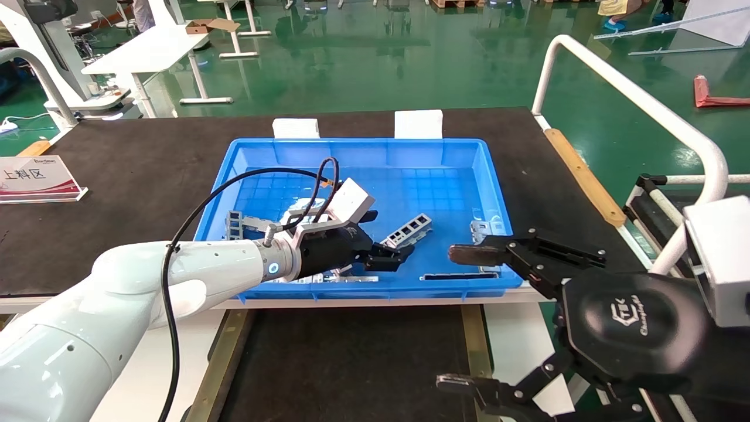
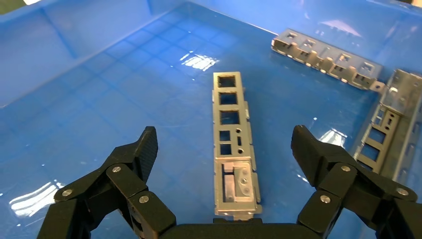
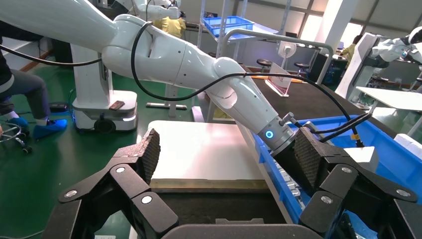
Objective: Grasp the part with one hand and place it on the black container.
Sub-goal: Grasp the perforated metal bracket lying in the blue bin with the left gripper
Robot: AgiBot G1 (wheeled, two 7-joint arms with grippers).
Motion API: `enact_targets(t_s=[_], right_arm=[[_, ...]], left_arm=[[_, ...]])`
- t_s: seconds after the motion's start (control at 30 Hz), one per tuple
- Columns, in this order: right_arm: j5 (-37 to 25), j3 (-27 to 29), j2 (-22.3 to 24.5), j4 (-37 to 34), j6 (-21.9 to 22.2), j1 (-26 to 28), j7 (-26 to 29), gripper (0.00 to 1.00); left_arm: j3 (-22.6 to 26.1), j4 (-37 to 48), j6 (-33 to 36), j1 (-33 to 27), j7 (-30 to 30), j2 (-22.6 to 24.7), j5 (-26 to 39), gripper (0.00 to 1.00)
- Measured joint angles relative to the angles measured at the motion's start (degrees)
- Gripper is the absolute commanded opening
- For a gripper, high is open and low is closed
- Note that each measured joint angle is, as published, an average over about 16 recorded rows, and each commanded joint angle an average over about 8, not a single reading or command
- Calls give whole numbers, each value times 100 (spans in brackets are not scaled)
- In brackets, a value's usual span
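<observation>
Two grippers in head view, left gripper (image 1: 394, 256) open low-centre inside blue bin (image 1: 498, 193), part (image 2: 231, 144) between its fingers seemingly untouched in wrist view, right gripper (image 1: 463, 316) open lower right, black container (image 1: 351, 363) bottom centre.

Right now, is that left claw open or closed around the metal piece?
Open. The left gripper hangs over the part in the blue bin, fingers spread either side, not touching.
</observation>
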Motion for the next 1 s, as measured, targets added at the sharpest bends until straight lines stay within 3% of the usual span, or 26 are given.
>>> enact_targets(t_s=[1.0], right_arm=[[3,-4,2,0,2,1,-2,0]], left_arm=[[906,8,-350,38,-44,-21,-1059,0]])
